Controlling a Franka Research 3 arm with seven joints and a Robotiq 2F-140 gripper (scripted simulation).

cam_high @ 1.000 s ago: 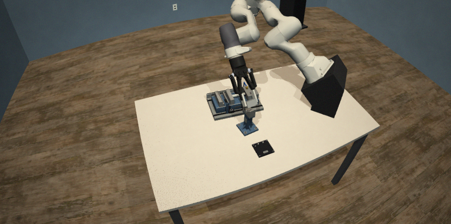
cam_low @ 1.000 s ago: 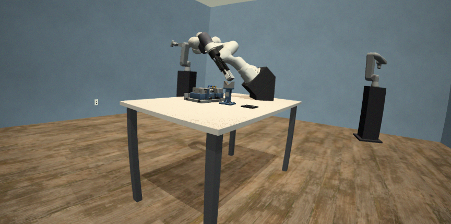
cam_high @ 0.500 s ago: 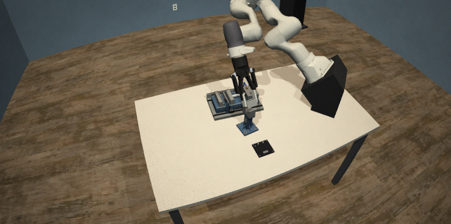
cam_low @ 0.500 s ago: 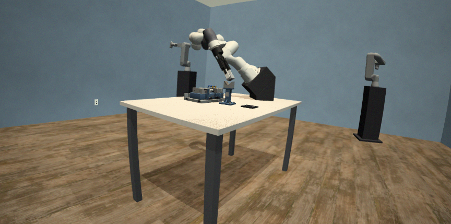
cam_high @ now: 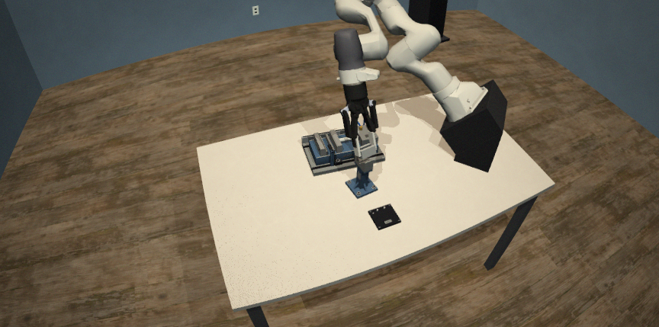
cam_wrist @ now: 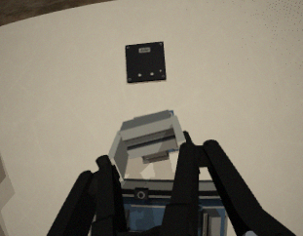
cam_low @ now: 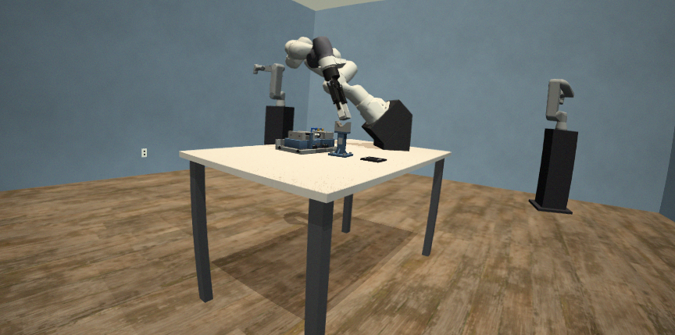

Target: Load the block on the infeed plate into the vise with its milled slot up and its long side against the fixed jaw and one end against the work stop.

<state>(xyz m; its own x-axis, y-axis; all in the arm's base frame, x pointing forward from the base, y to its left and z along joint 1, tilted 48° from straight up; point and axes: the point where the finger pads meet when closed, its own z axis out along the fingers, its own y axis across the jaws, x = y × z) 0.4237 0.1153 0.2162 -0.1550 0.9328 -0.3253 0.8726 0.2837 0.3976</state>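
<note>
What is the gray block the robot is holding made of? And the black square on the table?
The part in the gripper looks like metal: pale gray, flat matte faces, crisp edges, a straight-cut slot. The infeed plate looks like dark metal or hard plastic: flat black, thin, with small pale dots like screws. I can't tell for sure.

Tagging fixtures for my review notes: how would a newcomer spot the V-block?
Start at the white table and find the blue-grey vise near its middle. The V-block stands just beside it, toward the black infeed plate. It alone is a blue post on a square foot, directly under the pincer.
</note>
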